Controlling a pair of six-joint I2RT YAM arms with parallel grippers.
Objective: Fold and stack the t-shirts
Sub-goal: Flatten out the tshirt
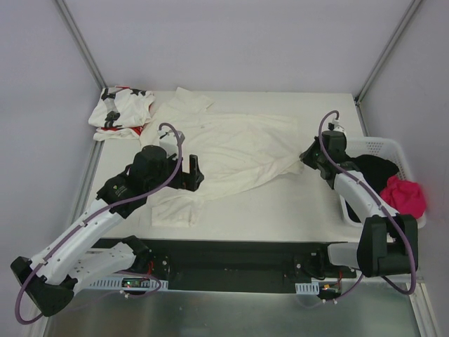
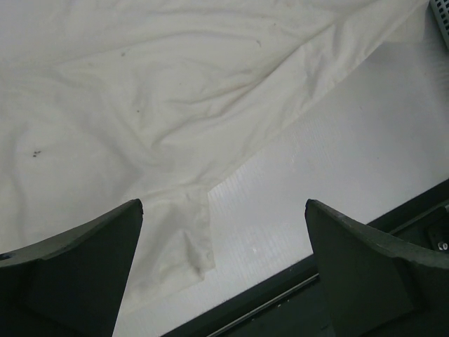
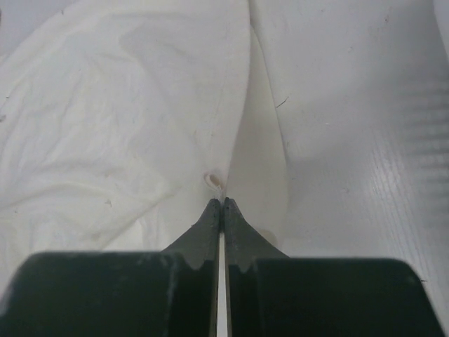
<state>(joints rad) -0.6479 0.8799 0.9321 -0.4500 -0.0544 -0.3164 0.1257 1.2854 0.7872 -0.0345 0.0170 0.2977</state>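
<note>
The large cream-white t-shirt [image 1: 238, 151] lies spread and wrinkled across the middle of the table. The star-print t-shirt [image 1: 119, 112] lies bunched at the far left corner. My left gripper [image 1: 193, 174] is open and empty, hovering over the cream shirt's near-left part; in the left wrist view [image 2: 224, 203] its jaws stand wide apart above a cloth corner [image 2: 175, 239]. My right gripper [image 1: 305, 156] is at the shirt's right edge. In the right wrist view [image 3: 223, 201] its jaws are pressed together on a pinch of the cream cloth [image 3: 126, 126].
A white perforated basket [image 1: 382, 144] stands at the right edge of the table, holding a black cloth [image 1: 375, 172] and a pink cloth [image 1: 405, 195]. Bare table [image 1: 280, 210] lies along the near edge, with a black rail in front.
</note>
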